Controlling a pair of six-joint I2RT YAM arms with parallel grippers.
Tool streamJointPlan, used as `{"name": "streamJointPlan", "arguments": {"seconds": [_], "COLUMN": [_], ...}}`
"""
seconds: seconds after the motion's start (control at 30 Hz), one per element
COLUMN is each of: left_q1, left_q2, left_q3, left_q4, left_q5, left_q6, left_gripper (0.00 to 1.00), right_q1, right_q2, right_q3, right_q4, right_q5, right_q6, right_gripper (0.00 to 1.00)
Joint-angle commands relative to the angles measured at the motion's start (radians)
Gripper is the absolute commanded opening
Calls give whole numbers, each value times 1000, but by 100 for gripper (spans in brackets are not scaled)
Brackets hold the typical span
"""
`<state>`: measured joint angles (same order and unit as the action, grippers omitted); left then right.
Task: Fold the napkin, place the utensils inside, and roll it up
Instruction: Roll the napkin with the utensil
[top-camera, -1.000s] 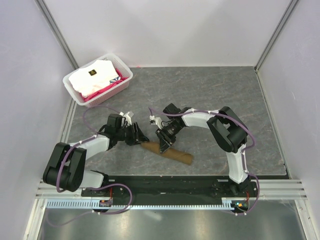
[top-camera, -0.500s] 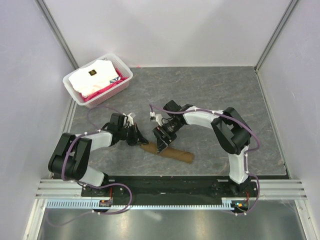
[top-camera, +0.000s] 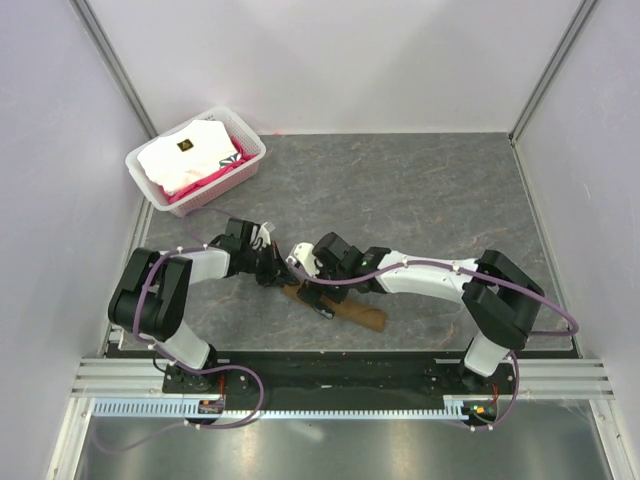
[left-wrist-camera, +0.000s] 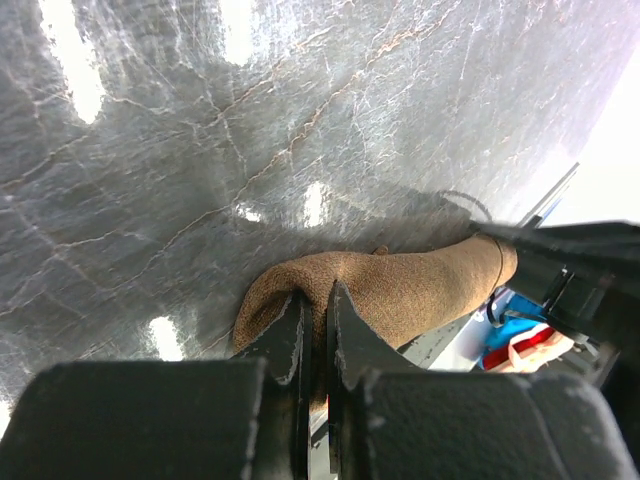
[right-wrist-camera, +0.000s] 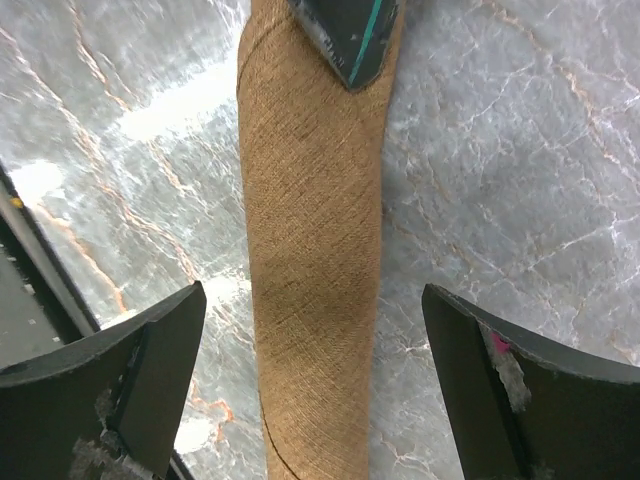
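On the table (top-camera: 430, 190), one rolled napkin (top-camera: 360, 314)

One bench (top-camera: 420, 190), grey and veined. Two arms on it: left arm (top-camera: 195, 268) and right arm (top-camera: 430, 278), white with black joints. Two pincers, one to each arm: left pincer (left-wrist-camera: 315, 310) and right pincer (right-wrist-camera: 310, 310), with two dark fingers apiece, four fingers in all. One napkin (top-camera: 350, 310), brown, wound into a single roll. One basket (top-camera: 252, 155), white plastic. Inside it, one folded white cloth (top-camera: 185, 155) on top, with pink cloth (top-camera: 212, 178) under it; number of pink pieces impossible to count from here.
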<state>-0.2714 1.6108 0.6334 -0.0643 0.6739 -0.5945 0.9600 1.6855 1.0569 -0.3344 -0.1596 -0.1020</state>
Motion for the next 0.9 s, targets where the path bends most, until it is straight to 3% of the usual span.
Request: {"name": "streamJointPlan", "arguments": {"seconds": [0.0,0.2,0.37,0.5,0.53,0.57,0.6,0.73,0.87], "left_q1": [5,6,6,6,8,8,8,12,14], "left_q2": [17,15,18,23,15,8,0,-64,-158], "left_q3": [23,40,41,48,51,51,51,46,32], "left_q4": [-25,-34,-34,-32,-32,-31,-31,-41,-83], "left_q5": [-8,-7,-7,0,3,1,-3,-33,-117], "left_q6": [22,22,27,32,35,36,38,39,58], "left_gripper": [2,2,2,4,8,21,27,54,66], "right_q1": [17,28,26,28,26,26,22,-18,-79], "right_q2": [-10,65,98,129,150,160,167,200,236], "right_q3": [-32,-5,17,29,35,44,46,55,75], "right_q4": [51,11,-20,-54,-67,-87,-91,-114,-135], "right_q5": [129,123,103,112,109,83,65,-90,-280], "right_q6": [-2,-2,2,18,21,22,24,24,22], "right_gripper": [98,98,91,77,67,62,56,47,43]}}
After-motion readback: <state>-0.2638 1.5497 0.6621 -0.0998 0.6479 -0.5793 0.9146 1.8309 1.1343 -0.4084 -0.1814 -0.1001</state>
